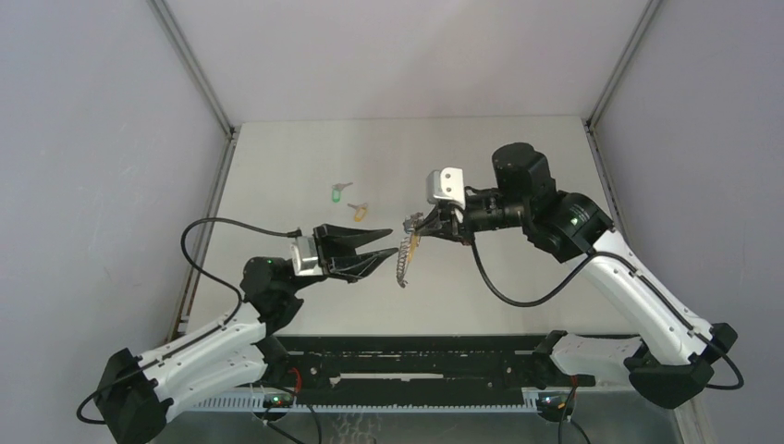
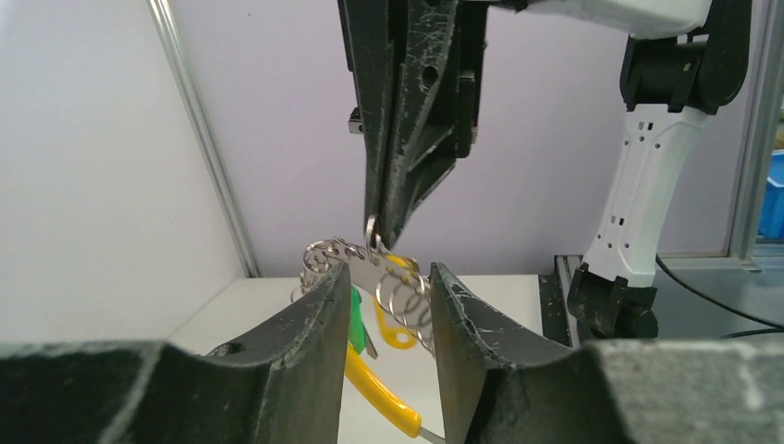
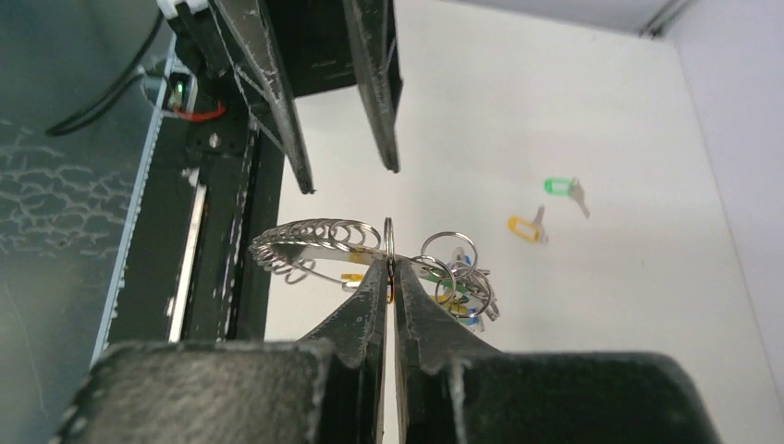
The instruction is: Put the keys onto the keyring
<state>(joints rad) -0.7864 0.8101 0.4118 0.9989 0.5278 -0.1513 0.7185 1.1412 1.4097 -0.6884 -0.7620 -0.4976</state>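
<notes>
Keyring [image 1: 403, 257]: a curved silvery strip strung with many small wire rings, with yellow and green tags hanging from it. The right gripper [image 1: 413, 225] is clamped on one ring and holds it above the table [image 1: 518, 157]. The left gripper [image 1: 393, 242] is spread wide just beside it. A green-tagged key [image 1: 339, 194] and an orange-tagged key [image 1: 359, 210] lie on the table beyond.

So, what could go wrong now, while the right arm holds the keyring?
1. The right end effector pinches the keyring by only one thin ring, so the keyring may slip or swing away.
2. The open left end effector has both fingertips just short of the rings and is very near the right one. Closing might grip the wrong ring or bump it.
</notes>
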